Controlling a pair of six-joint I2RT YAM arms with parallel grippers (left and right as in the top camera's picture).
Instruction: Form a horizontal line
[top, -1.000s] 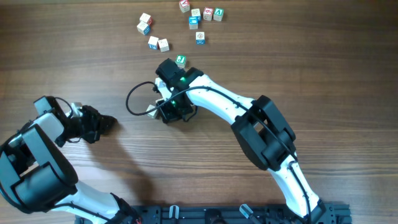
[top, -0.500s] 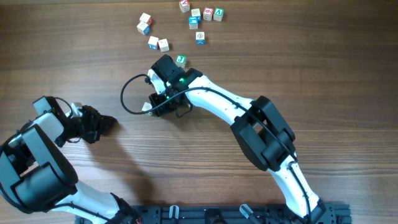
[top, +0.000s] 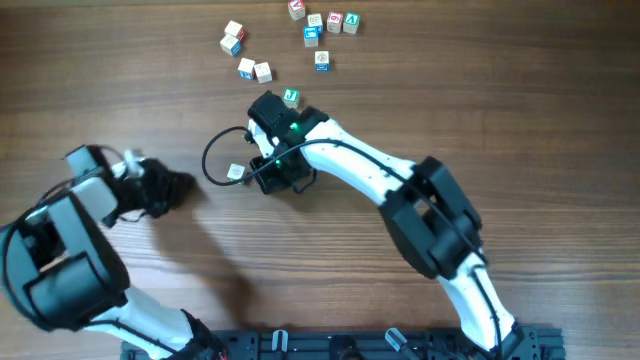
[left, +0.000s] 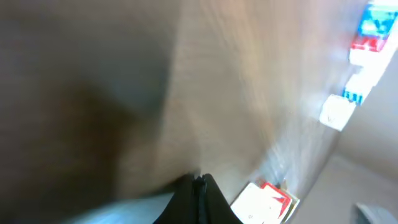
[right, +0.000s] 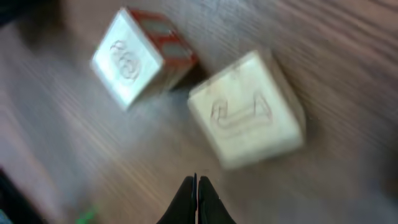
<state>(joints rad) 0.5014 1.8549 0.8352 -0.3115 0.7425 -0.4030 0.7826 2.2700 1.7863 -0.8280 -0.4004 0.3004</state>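
At bottom edge, right wrist view: jaws cut off | cubes (right: 249, 124) blurred

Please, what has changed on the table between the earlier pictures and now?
The left gripper, shut and empty, moved up the overhead picture and slightly to its right. The right gripper, also shut, swung a little left and came back. Nothing was taken or released. The scattered cubes at the top stayed in place.

Three-cube row (top: 334, 21) sits at far edge of table (top: 520, 120); loose cubes (top: 263, 72) scattered left of it and nearer me. Two cubes (right: 249, 118) close together just ahead of my right gripper (right: 196, 182).
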